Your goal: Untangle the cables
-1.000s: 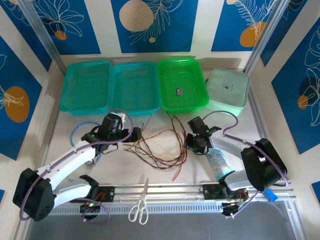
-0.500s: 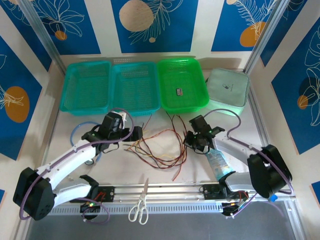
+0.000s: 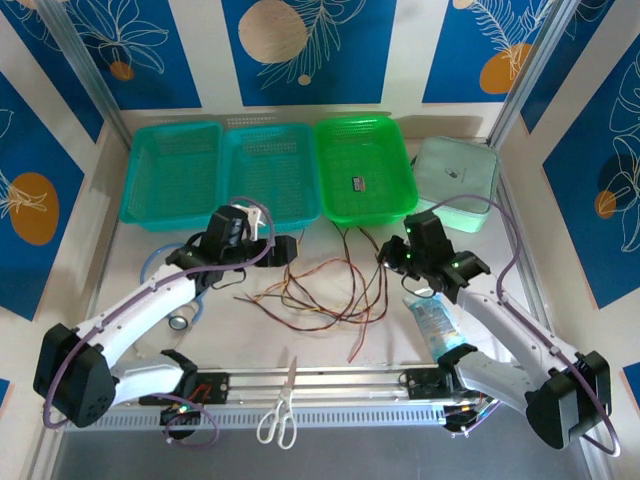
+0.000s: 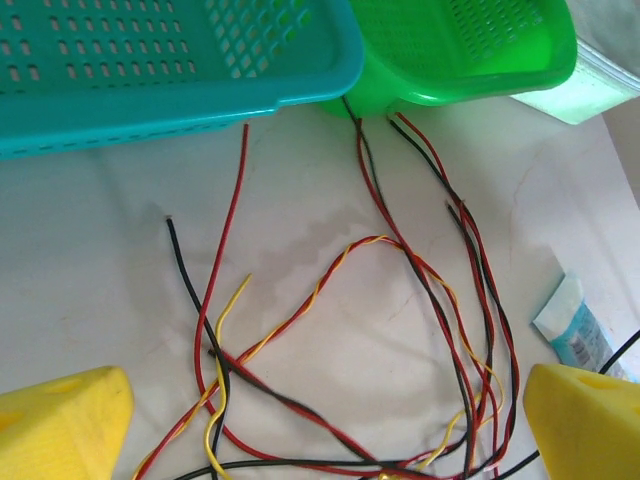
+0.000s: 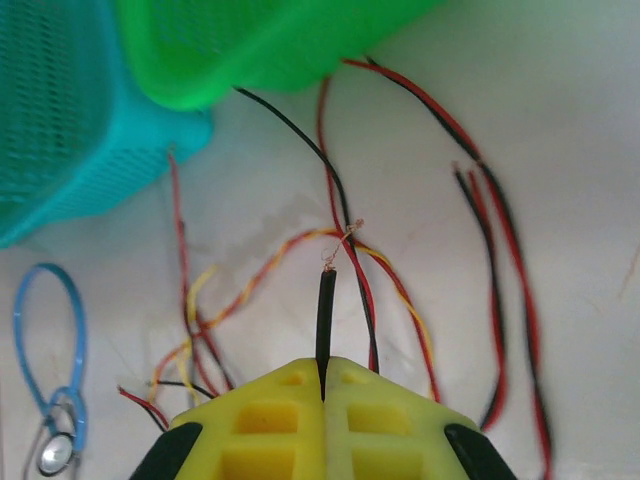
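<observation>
The cables point(image 3: 330, 295) are thin wires in red, black and yellow, several of them twisted into red-black and red-yellow pairs. They lie in a loose, overlapping tangle on the white table, just in front of the green basket point(image 3: 366, 217). Most of the long loops run from the basket's near wall out toward the arm bases, so the bundle's long axis points away from the basket. In the left wrist view the cables point(image 4: 400, 300) send several loose ends up toward the green basket point(image 4: 470, 80), and a red-black pair reaches right to its wall. Lower down a few strands cross sideways.

The right gripper point(image 5: 323, 375), near the basket's front right corner, is clenched on one black cable point(image 5: 325, 300). A short straight stub sticks out past the fingertips toward the green basket point(image 5: 250, 50), with frayed copper at its tip.

The left gripper point(image 4: 320, 430), off the basket's front left corner, has its yellow fingers point(image 4: 60, 420) spread wide over the tangle, grasping nothing
</observation>
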### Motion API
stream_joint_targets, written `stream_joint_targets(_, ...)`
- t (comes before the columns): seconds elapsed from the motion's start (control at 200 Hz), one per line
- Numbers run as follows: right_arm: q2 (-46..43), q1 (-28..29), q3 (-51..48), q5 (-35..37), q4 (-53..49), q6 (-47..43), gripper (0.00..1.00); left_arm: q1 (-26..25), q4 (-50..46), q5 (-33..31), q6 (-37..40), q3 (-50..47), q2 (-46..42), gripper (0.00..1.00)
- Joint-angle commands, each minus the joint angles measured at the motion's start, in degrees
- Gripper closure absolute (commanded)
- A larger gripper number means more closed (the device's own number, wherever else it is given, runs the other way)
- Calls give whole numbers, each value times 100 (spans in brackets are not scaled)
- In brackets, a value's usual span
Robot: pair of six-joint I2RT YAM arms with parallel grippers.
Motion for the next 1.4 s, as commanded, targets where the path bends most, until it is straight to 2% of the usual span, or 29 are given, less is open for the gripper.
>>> stream_joint_targets(0.0,-122,-70,498,-56,-67,-408,100,-58,-59,267,-64,286,37,0)
stream_joint_targets(0.565,201,-290,2126,-534,-39,-887,100,-115,-230,527,37,845,278,0)
stream_joint_targets(1.396,405,-532,4237,-799,-186,-1470,100,-128,-305,850,-17,1379,636,2)
